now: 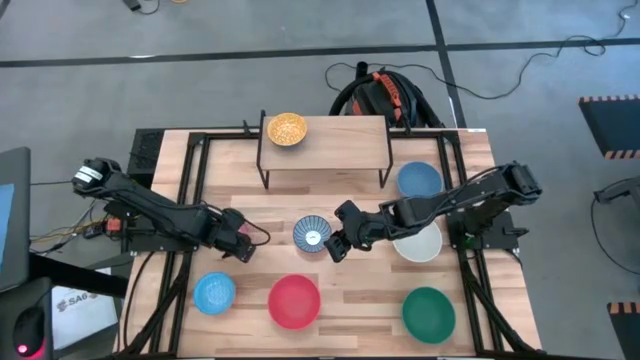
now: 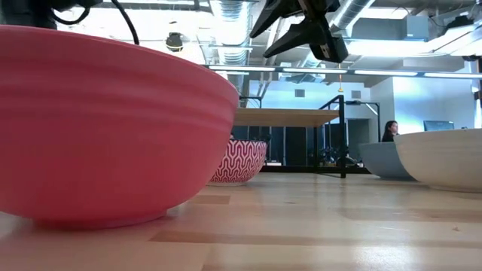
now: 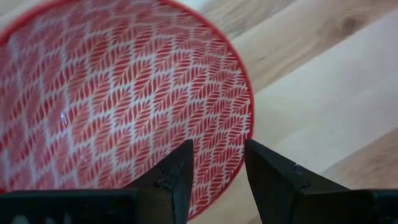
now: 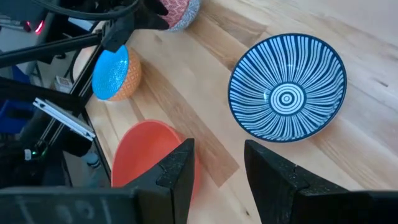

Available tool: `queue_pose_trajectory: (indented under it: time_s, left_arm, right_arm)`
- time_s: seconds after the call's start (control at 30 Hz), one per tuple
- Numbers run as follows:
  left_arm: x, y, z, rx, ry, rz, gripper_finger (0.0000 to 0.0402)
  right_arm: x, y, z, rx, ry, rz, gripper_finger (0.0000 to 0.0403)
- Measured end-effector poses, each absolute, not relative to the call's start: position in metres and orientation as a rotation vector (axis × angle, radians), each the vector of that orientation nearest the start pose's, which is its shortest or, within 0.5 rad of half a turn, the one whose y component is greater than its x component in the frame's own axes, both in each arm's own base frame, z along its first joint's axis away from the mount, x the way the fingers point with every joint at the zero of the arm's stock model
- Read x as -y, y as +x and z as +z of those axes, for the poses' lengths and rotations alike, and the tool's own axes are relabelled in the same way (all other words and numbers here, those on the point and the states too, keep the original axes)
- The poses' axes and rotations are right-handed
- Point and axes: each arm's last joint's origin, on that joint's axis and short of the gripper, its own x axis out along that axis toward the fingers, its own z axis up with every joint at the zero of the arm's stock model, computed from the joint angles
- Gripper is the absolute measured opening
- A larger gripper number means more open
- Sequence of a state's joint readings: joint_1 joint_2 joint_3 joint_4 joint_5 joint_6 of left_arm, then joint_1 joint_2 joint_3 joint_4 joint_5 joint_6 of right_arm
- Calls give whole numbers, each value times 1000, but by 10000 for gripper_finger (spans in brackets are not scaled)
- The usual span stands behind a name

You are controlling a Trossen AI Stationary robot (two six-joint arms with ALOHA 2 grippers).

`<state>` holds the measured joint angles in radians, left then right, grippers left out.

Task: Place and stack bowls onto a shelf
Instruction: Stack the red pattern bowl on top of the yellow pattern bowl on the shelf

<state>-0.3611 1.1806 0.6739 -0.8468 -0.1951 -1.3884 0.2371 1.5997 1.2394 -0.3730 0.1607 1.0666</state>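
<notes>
Counter (image 1: 340, 200): I see a slatted light wood top from above, with black frame rails along its left and right edges.
Shelf (image 1: 345, 142): a low light board on thin black legs at the far middle of the counter. Most of its board is bare.
Yellow bowl (image 1: 286, 129): it sits on the shelf's left end, close to the board's far edge.
Left pincer (image 1: 243, 238): low over the counter's left middle. My left wrist view shows its fingers (image 3: 180, 177) a narrow way apart around the rim of a red-and-white patterned bowl (image 3: 118, 99); I cannot tell whether they touch it.
Right pincer (image 1: 337, 243): just right of the blue-and-white striped bowl (image 1: 312, 233), raised above the wood, fingers apart and holding nothing.
Striped bowl: upright at the counter's centre, dark blue lines fanning out from a ring at its bottom.
Open room: bare wood lies between the striped bowl and the shelf legs.
Near row: a light blue bowl (image 1: 214, 292), a red bowl (image 1: 294, 301) and a teal green bowl (image 1: 428, 311), spaced apart along the near edge.
Right side: a blue bowl (image 1: 419, 180) beside the shelf's right legs; a white bowl (image 1: 417, 243) partly under the right arm.
</notes>
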Motion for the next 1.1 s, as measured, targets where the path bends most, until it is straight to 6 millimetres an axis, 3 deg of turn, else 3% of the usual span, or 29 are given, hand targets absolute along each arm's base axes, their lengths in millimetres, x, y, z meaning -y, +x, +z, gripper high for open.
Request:
queue_pose_trajectory:
  time_s: [0.33, 0.6, 0.97, 1.1]
  left_arm:
    - [62, 182, 202, -1067, -755, 645, 128]
    - [60, 182, 191, -1138, -686, 721, 125]
    - [68, 197, 166, -1260, -614, 688, 13]
    - [69, 199, 165, -1281, -593, 666, 7]
  right_arm:
    - [-75, 341, 272, -715, 842, -273, 166]
    - [-76, 340, 272, -726, 819, -256, 166]
    - [-83, 337, 270, -755, 793, -242, 166]
    - [-82, 332, 275, -759, 776, -234, 166]
